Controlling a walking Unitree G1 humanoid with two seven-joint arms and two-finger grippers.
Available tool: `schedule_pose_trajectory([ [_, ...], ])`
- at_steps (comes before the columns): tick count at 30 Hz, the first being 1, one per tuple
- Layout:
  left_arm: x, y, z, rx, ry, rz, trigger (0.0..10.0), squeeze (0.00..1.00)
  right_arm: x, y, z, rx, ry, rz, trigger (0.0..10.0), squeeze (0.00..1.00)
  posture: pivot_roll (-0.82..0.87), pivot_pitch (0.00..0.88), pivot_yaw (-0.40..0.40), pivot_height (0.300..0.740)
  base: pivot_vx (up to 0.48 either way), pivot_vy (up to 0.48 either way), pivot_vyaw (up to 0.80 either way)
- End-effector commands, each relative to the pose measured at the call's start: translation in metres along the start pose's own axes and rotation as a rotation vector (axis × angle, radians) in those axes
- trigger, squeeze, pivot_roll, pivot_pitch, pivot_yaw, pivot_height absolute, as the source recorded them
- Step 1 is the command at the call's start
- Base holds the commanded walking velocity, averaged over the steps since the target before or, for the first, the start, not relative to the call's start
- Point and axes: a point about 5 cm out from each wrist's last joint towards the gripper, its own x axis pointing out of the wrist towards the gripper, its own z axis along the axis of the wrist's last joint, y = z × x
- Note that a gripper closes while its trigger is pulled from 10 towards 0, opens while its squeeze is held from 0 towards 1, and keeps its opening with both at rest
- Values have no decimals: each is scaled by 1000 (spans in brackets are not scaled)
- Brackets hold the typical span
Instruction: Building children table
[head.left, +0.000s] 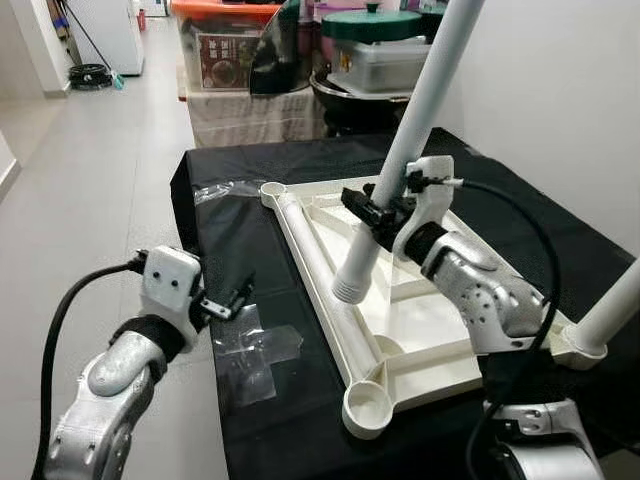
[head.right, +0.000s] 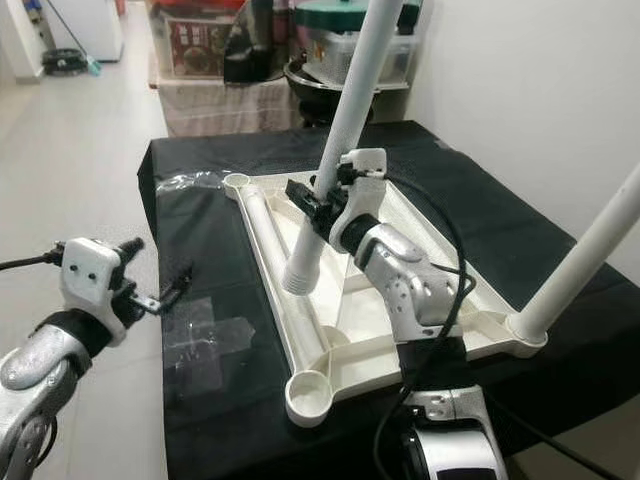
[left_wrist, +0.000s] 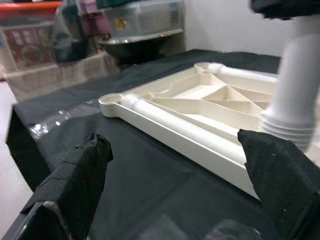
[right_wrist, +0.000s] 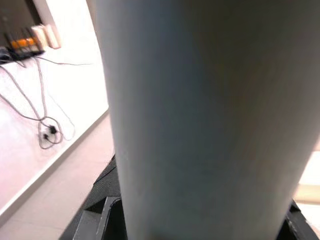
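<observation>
Head views: the white tabletop (head.left: 420, 345) lies underside up on a black-covered table (head.left: 230, 215). The right gripper (head.left: 378, 214) is clamped on a white table leg (head.left: 400, 160), tilted, its threaded end hanging above the tabletop's left rail. Another leg (head.left: 620, 305) stands at the right corner. The near-left socket (head.left: 366, 405) lies in from the table's near edge.

Left wrist view: left gripper (left_wrist: 175, 185) has its fingers (left_wrist: 75, 180) spread, over bare black cloth left of the tabletop.

Right wrist view: the leg spans the frame between the fingers.
</observation>
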Motion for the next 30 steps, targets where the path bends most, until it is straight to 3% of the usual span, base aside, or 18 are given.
schedule_pose_trajectory([
  [1, -1, -5, -5, -4, 19, 4, 10000, 0, 1, 3, -3, -10, -8, -21, 10000, 0, 129, 0, -90, 740, 0, 0, 0],
  [4, 2, -11, -15, -49, 34, 18, 10000, 0, -1, 14, -13, 20, -27, -25, 10000, 0, 111, 0, -77, 740, 0, -258, 0],
  [10, 8, -12, -14, -55, 29, 24, 10000, 0, -2, 13, -14, 23, -42, -42, 10000, 0, 110, 0, -77, 740, 0, -456, 0],
  [14, 10, -11, -15, -16, 44, 54, 10000, 0, -1, 12, -3, 22, -115, -59, 10000, 0, 99, 0, -66, 740, 0, -461, 0],
  [20, 7, -18, -19, -45, 40, 72, 10000, 0, -2, 19, 2, 27, -144, -9, 10000, 0, 99, 0, -70, 740, 0, -461, 0],
  [22, 7, -20, -17, -85, 12, 103, 10000, 0, -3, 22, 1, 24, -145, 3, 10000, 0, 100, 0, -70, 740, 0, 0, 0],
  [28, 8, -20, -20, -74, 33, 113, 10000, 0, -3, 19, -1, 48, -141, -13, 10000, 0, 99, 0, -67, 740, 0, 0, 0],
  [30, 7, -19, -22, -106, 37, 123, 10000, 0, -4, 18, -2, 46, -143, -22, 10000, 0, 99, 0, -66, 740, 0, 0, 0],
])
